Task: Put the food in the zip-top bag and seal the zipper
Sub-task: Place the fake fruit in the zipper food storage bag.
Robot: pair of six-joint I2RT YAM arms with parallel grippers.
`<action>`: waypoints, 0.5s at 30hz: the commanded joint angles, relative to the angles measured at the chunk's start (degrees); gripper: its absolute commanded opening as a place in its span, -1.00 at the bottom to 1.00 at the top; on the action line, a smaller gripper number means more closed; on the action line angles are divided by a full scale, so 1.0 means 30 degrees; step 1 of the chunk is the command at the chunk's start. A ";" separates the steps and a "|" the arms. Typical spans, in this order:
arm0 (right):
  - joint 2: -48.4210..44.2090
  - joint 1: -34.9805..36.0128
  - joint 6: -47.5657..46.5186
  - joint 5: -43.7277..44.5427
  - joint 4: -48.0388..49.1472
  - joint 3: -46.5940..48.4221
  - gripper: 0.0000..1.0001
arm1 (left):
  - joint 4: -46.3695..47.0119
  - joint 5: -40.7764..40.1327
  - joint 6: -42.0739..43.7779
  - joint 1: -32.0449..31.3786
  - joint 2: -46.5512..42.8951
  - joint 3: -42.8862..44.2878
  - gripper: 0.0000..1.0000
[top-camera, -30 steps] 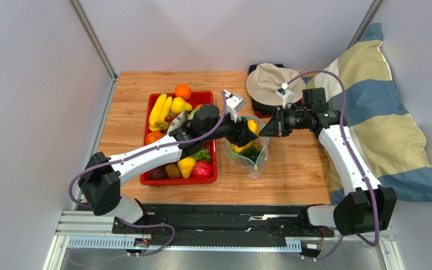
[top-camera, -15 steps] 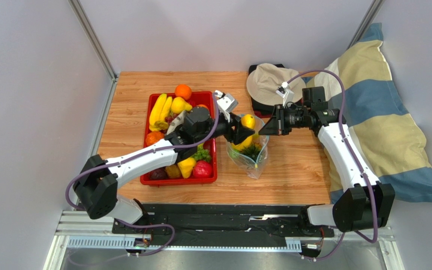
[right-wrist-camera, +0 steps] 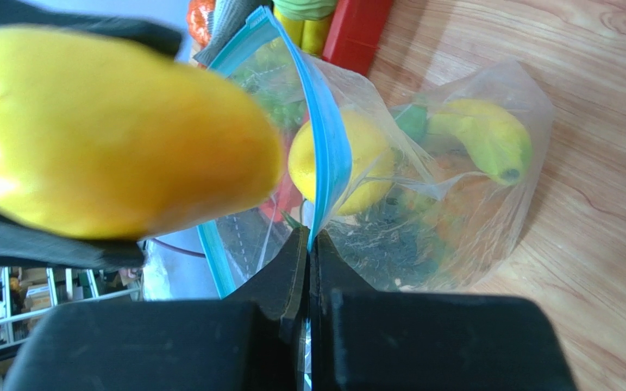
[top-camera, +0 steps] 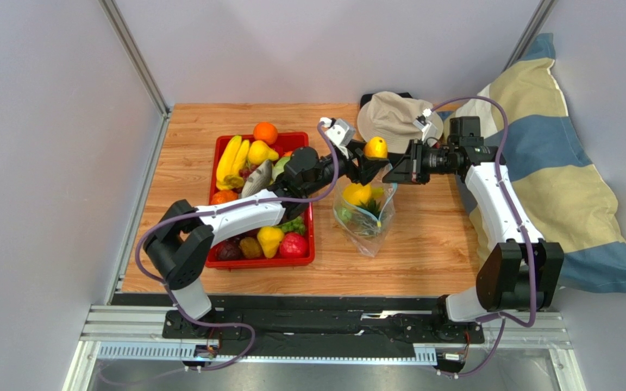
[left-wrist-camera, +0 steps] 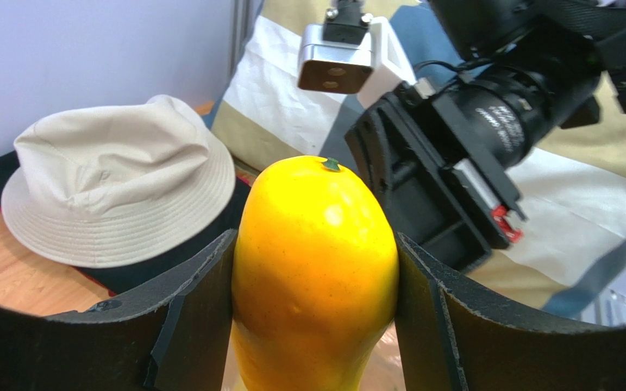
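Clamping a yellow-orange toy fruit point(left-wrist-camera: 316, 277) between both black fingers point(left-wrist-camera: 198, 305), the left gripper point(top-camera: 373, 155) holds it in the air. Its jaws are spread wide around the fruit's middle, and the small green stem tip points away from the wrist. In the top view the fruit hangs above the zip-top bag point(top-camera: 364, 213), between the bag and the beige bucket hat point(top-camera: 390, 114).

The right gripper point(right-wrist-camera: 308, 244) is pinched fully together on the blue zipper point(right-wrist-camera: 330, 142) – one lip of the bag's mouth – and holds that edge up. The other lip point(right-wrist-camera: 212, 252) sags away, so the mouth gapes. The bag's lower part rests on the wooden table point(top-camera: 430, 244), just right of the red tray point(top-camera: 301, 261).

Through the clear plastic the right wrist view shows a yellow lemon point(right-wrist-camera: 369, 159), a curved yellow fruit with a green end point(right-wrist-camera: 488, 134), something orange and some dark green leafy pieces – the rest is too crumpled to name.

The tray holds bananas point(top-camera: 230, 159), an orange point(top-camera: 266, 132), a yellow pear-shaped piece point(top-camera: 270, 239) and a red one point(top-camera: 293, 244). A striped pillow point(top-camera: 553, 187) lies along the table's right side.
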 commanded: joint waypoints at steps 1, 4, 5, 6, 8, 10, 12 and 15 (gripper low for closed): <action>0.0230 -0.0010 0.0412 -0.1097 0.0427 0.0997 -1.00 | 0.2117 -0.1024 -0.0420 -0.0104 0.1095 0.1465 -0.22; 0.0260 -0.0010 0.0588 -0.1184 0.0427 0.0939 -1.00 | 0.2439 -0.1667 -0.0597 -0.0309 0.1769 0.1818 -0.19; 0.0289 -0.0010 0.0647 -0.1185 0.0399 0.0881 -1.00 | 0.2528 -0.2104 -0.0655 -0.0338 0.2003 0.1790 -0.18; 0.0347 -0.0010 0.0763 -0.1185 0.0398 0.0851 -1.00 | 0.2528 -0.2427 -0.0772 -0.0426 0.2092 0.1761 -0.17; 0.0406 -0.0712 0.0998 -0.1214 0.0398 0.0822 -1.00 | 0.2674 -0.3158 -0.1181 -0.0456 0.2326 0.1469 -0.09; 0.0523 -0.1091 0.1348 -0.1476 0.0399 0.0822 -1.00 | 0.2879 -0.3630 -0.1213 -0.0631 0.2415 0.0973 0.05; 0.0728 -0.1298 0.1525 -0.1740 0.0398 0.0851 -1.00 | 0.3142 -0.3632 -0.1242 -0.0749 0.2561 0.0707 0.20; 0.0933 -0.1504 0.1585 -0.2034 0.0398 0.0851 -1.00 | 0.3406 -0.3868 -0.0979 -0.0749 0.2066 0.0210 0.69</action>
